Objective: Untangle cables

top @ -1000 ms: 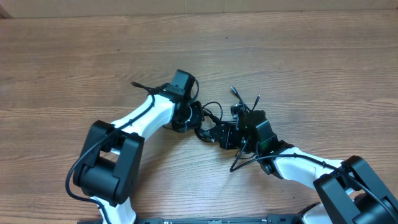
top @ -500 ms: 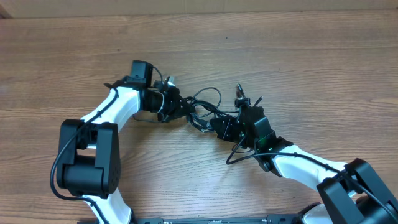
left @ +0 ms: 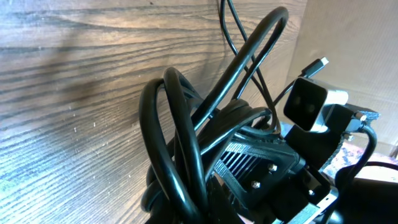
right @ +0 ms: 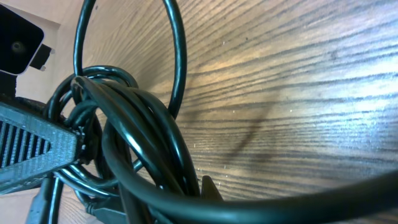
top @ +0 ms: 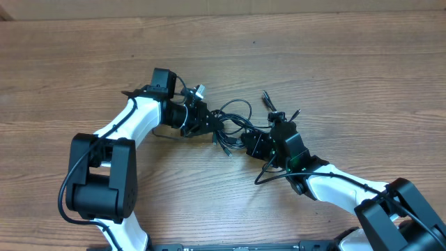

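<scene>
Cables [right: 146, 124] stretched out as the left gripper [top: 211, 124] pulled from the right gripper [top: 249, 143], both clenched on them; tangle seemingly loosening.

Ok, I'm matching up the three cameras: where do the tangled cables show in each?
Overhead: cables at the centre of the table.
Left wrist: cables fill the lower middle, one loop reaching the top.
Right wrist: cables at left and bottom, one loop rising to the top.
Shared landmark: the wood-grain table.

The left arm [top: 139, 118] and right arm [top: 334, 185] bend inward. The left gripper [top: 209, 120] and right gripper [top: 252, 144] face each other closely, both clamped on the cables [top: 224, 127].
</scene>
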Controlling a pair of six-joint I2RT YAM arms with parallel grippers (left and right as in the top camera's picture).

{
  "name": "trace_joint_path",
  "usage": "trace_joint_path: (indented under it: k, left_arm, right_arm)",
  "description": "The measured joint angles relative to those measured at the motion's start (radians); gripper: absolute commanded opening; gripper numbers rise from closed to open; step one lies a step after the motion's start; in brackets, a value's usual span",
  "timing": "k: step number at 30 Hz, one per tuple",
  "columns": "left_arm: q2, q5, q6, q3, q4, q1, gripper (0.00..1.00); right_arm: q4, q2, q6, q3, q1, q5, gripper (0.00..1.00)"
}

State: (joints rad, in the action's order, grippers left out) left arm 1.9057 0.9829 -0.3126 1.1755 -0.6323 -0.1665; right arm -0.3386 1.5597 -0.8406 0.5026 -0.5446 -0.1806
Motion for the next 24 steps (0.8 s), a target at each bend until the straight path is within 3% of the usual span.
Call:
trace_joint_path:
  k: [4, 7, 11, 16, 17, 24]
  left_arm:
    - [0.0, -0.058, 0.01, 0.008, -0.001, -0.012, 0.05]
    - [0.0, -0.124, 0.01, 0.01, -0.004, -0.024, 0.1]
    - [0.0, -0.245, -0.016, 0.01, -0.006, -0.055, 0.35]
    - [0.0, -0.46, -0.101, 0.011, -0.006, -0.1, 0.72]
    - [0.0, -0.492, -0.12, 0.011, -0.006, -0.107, 0.76]
    - [0.0, -0.576, -0.211, 0.011, -0.012, -0.12, 0.71]
  right_arm:
    - [-0.029, 0.002, 0.025, -0.006, 0.0, -0.006, 0.04]
    - [-0.063, 0.005, 0.078, -0.014, 0.002, -0.043, 0.04]
    - [-0.089, 0.007, 0.146, -0.017, 0.004, -0.1, 0.04]
    - [-0.087, 0.007, 0.189, -0.019, 0.006, -0.13, 0.04]
    - [-0.082, 0.007, 0.194, -0.019, 0.007, -0.127, 0.04]
    - [-0.05, 0.007, 0.206, -0.019, 0.007, -0.066, 0.04]
